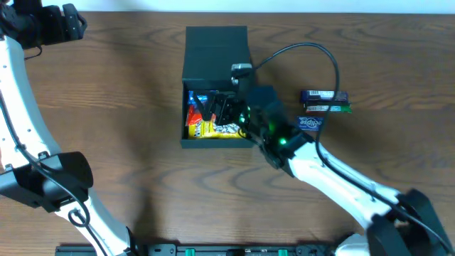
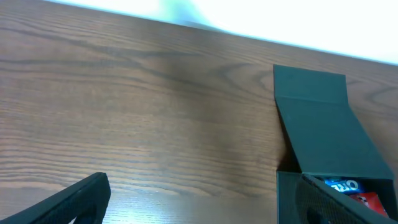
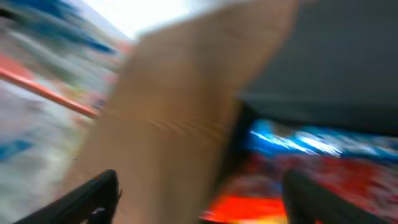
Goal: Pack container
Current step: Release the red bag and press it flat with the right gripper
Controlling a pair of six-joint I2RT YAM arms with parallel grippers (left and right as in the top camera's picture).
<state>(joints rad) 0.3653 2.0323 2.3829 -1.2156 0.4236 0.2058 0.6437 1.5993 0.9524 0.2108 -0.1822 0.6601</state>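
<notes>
The black container (image 1: 215, 50) sits mid-table with its flap lid laid back toward the far side. Inside it lie colourful snack packets: a yellow one (image 1: 206, 129), a red-orange one (image 1: 192, 117) and a blue one (image 1: 199, 97). My right gripper (image 1: 219, 110) hovers over the open box. In the blurred right wrist view its fingers (image 3: 93, 199) stand wide apart above red and blue packets (image 3: 311, 146), with nothing between them. My left gripper (image 1: 71, 25) is at the far left corner, open and empty (image 2: 205, 208). The container lid (image 2: 323, 124) lies to its right.
Three more snack packets lie on the wood to the right of the box: a dark blue one (image 1: 323, 95), a green-edged one (image 1: 328, 108) and a blue one (image 1: 311, 123). A black cable (image 1: 313, 50) loops above the right arm.
</notes>
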